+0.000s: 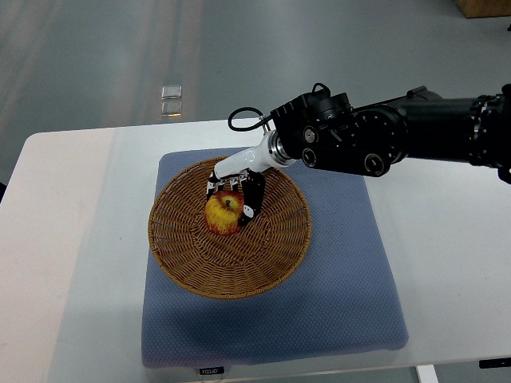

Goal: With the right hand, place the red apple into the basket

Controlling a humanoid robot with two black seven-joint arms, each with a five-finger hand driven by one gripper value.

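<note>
The right hand holds the red apple in curled fingers, low inside the basket; release seemingly remains.

one red apple, one wicker basket, one blue cushion, one white table, one robot hand

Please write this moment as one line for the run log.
right hand: fingers around red apple | apple: over basket centre | basket: on blue mat | left arm: unseen
</note>
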